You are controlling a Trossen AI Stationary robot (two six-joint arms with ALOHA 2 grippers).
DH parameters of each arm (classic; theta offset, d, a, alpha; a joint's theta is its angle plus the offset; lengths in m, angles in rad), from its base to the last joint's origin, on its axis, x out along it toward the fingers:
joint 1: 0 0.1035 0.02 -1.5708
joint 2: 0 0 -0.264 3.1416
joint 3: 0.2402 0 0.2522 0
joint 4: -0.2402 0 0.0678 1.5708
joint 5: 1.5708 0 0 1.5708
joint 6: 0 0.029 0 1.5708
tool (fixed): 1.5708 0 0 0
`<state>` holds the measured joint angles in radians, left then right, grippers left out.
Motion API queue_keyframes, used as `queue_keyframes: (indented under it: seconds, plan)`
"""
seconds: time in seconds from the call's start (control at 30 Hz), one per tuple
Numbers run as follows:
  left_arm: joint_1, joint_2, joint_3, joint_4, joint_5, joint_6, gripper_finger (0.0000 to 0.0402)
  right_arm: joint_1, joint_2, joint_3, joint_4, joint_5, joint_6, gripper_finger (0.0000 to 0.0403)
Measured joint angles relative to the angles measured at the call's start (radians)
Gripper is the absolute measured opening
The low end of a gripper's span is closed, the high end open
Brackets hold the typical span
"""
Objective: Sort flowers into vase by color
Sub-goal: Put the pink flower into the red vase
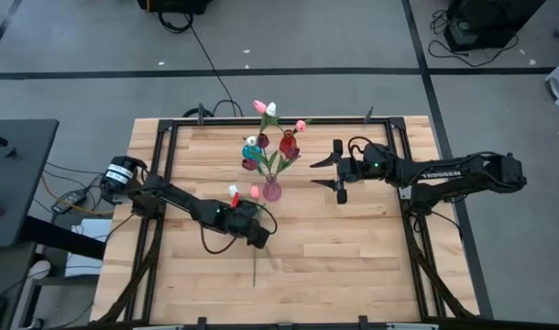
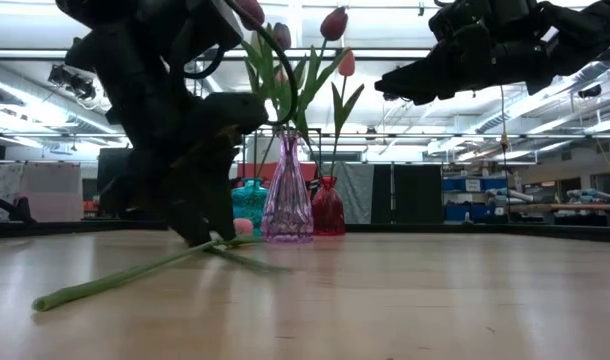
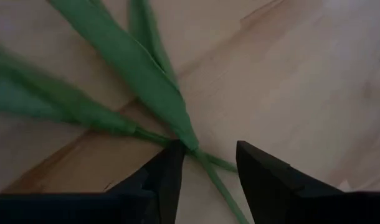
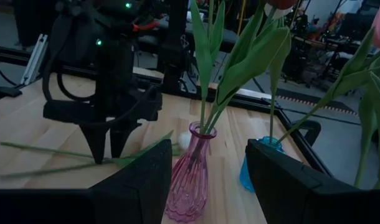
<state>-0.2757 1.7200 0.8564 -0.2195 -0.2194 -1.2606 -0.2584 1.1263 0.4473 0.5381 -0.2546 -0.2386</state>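
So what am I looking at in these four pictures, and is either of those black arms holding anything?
Two robot arms work at a wooden table. One picture looks down from above, one looks across the tabletop, and two come from cameras on the arms' wrists. Near the back stand a pink vase, a red vase and a blue vase, with tulips in them. Two flowers lie flat on the wood. The left gripper is down over their stems, fingers apart on either side, not gripping. The right gripper hangs open by the vases, holding nothing.

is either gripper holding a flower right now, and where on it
Nothing is gripped. The left gripper stands open astride the stems of the two flowers lying on the table. The right gripper hangs open and empty.
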Motion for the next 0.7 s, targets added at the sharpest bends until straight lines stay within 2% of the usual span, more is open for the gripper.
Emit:
queue_keyframes:
  seconds: [0.2, 0.33, 0.5, 0.7]
  plan:
    - [0.005, 0.016, -0.002, 0.008, -0.007, 0.000, 0.0151, 0.000, 0.000, 0.000, 0.000, 0.001, 0.000, 0.0215]
    - [0.005, 0.017, -0.003, -0.010, -0.012, 0.000, 0.0105, 0.000, 0.000, 0.000, 0.000, 0.003, -0.002, 0.0215]
    - [0.001, 0.018, -0.002, -0.053, -0.020, 0.030, 0.0019, 0.000, 0.000, 0.000, 0.000, 0.003, -0.003, 0.0215]
    - [-0.016, -0.009, -0.004, -0.073, -0.031, 0.109, 0.0009, 0.000, 0.000, 0.000, -0.001, 0.003, 0.010, 0.0215]
